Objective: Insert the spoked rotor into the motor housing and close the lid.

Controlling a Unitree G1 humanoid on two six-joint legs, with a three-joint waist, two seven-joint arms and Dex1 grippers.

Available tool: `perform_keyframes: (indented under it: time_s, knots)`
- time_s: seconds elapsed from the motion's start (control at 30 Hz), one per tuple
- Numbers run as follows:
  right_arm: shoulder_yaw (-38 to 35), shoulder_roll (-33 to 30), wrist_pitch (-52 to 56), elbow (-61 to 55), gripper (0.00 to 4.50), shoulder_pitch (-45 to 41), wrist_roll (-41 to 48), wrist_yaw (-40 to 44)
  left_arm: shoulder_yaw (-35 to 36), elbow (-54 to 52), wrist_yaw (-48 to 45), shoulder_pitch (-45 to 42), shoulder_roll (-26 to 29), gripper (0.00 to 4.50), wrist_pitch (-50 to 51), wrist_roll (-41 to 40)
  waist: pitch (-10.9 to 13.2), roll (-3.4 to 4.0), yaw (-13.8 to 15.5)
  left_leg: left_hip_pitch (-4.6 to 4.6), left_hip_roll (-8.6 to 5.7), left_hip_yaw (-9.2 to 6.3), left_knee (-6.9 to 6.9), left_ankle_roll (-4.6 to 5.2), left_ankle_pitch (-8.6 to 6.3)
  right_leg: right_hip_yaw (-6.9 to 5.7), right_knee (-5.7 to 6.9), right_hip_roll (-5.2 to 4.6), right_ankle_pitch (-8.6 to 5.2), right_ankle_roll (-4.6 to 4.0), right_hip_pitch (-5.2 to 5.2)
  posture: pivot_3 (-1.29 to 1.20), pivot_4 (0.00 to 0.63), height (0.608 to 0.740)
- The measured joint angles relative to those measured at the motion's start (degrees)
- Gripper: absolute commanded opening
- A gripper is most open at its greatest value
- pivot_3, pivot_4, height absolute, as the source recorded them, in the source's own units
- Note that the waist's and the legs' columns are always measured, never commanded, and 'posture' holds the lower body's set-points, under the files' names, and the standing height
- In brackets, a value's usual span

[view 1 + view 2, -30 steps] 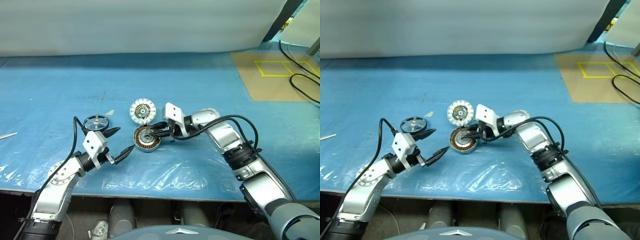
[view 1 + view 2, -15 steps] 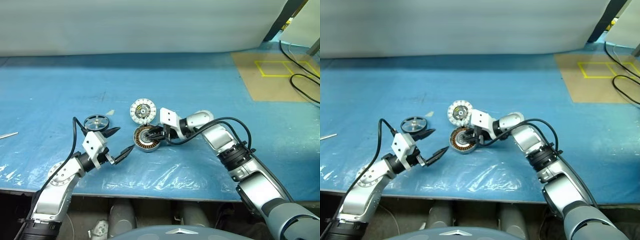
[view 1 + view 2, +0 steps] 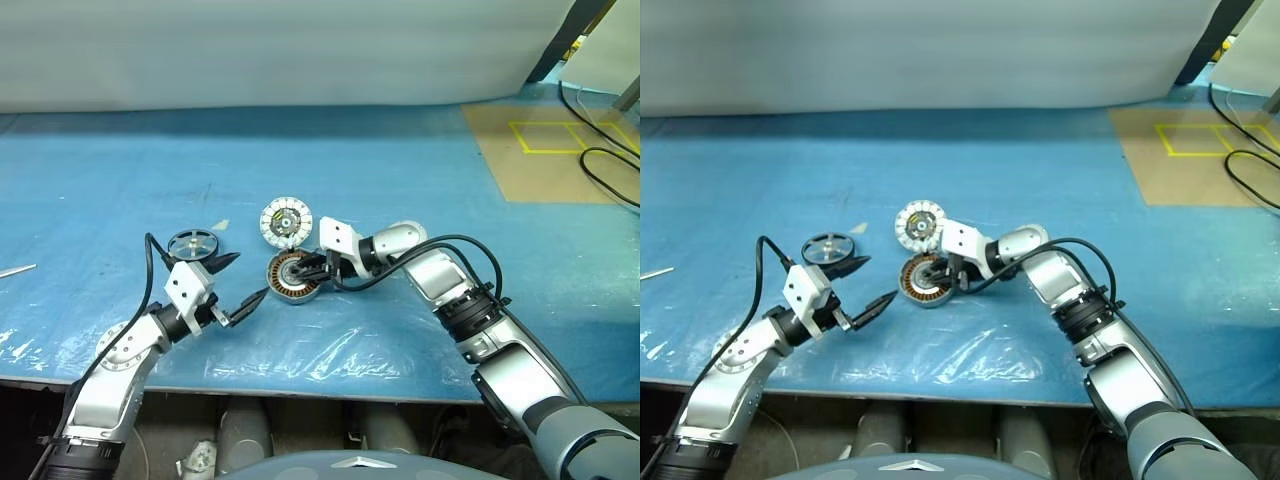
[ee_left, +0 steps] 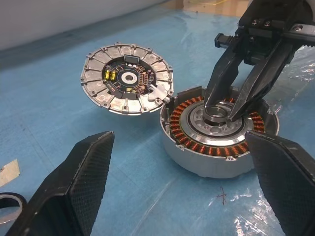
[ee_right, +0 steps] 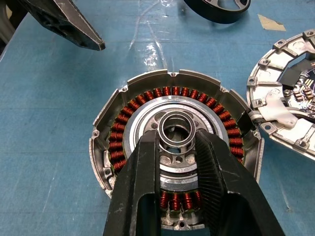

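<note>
A blue worktop [image 3: 420, 180] with clear plastic film along its front edge. Mid-worktop, from the left: the spoked rotor [image 3: 193, 244]; the left gripper [image 3: 243, 282], fingers spread wide, empty; the lid [image 3: 285, 221] behind the motor housing [image 3: 293, 279]; the right gripper [image 5: 177, 147], fingers pinching a small loose metal ring at the housing's hub.

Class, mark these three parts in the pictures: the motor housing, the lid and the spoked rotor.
motor housing [image 4: 197, 142], left wrist view, on its copper windings.
lid [image 4: 103, 93], left wrist view, on its ring of segments.
spoked rotor [image 3: 193, 244], left eye view, on its hub.
</note>
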Motion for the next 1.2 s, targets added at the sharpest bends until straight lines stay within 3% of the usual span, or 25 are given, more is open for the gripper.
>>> perform_keyframes:
  time_s: [1.2]
  knots:
    - [-0.04,0.06,0.44,0.37,0.66,-0.19,-0.93,0.13,-0.02,-0.17,-0.89,-0.07,0.38,4.50,1.34,-0.22,0.00,0.00,0.00,0.02,0.00,0.00,0.07,0.00,0.00,0.02,0.04,0.00,0.00,0.00,0.01,0.00,0.150,0.740]
